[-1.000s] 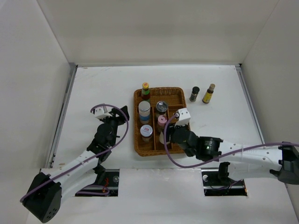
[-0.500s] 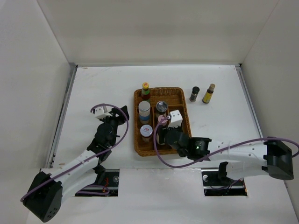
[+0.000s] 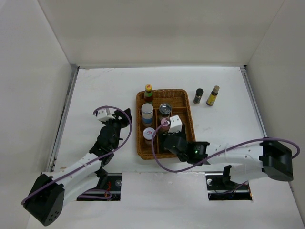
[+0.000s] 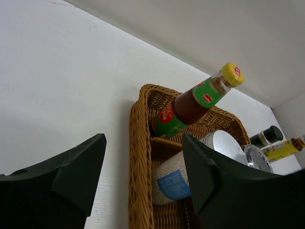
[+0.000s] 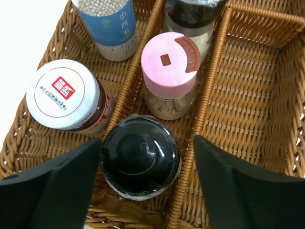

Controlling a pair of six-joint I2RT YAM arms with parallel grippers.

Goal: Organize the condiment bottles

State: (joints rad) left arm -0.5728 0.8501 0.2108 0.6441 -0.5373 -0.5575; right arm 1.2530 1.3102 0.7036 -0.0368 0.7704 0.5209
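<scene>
A wicker basket (image 3: 164, 90) holds a yellow-capped hot sauce bottle (image 3: 148, 90), a blue-labelled jar (image 3: 147, 112), a silver-lidded jar (image 3: 165, 109), a pink-lidded shaker (image 5: 169, 64) and a white-lidded jar (image 5: 63, 91). My right gripper (image 3: 167, 140) hangs over the basket's near end, open. In the right wrist view its jaws (image 5: 147, 143) stand either side of a black-lidded bottle (image 5: 140, 156) upright in the middle compartment. My left gripper (image 3: 125, 118) is open and empty left of the basket. The hot sauce (image 4: 198, 98) and the basket rim (image 4: 139, 157) show ahead of it.
Two bottles stand on the table right of the basket: a dark one with a black cap (image 3: 198, 96) and a yellow-labelled one (image 3: 213, 96). The basket's right compartment (image 5: 267, 86) is bare wicker. White walls close in the table on three sides.
My right gripper has come down over the basket's near end, above the middle compartment. The left arm has not moved.
</scene>
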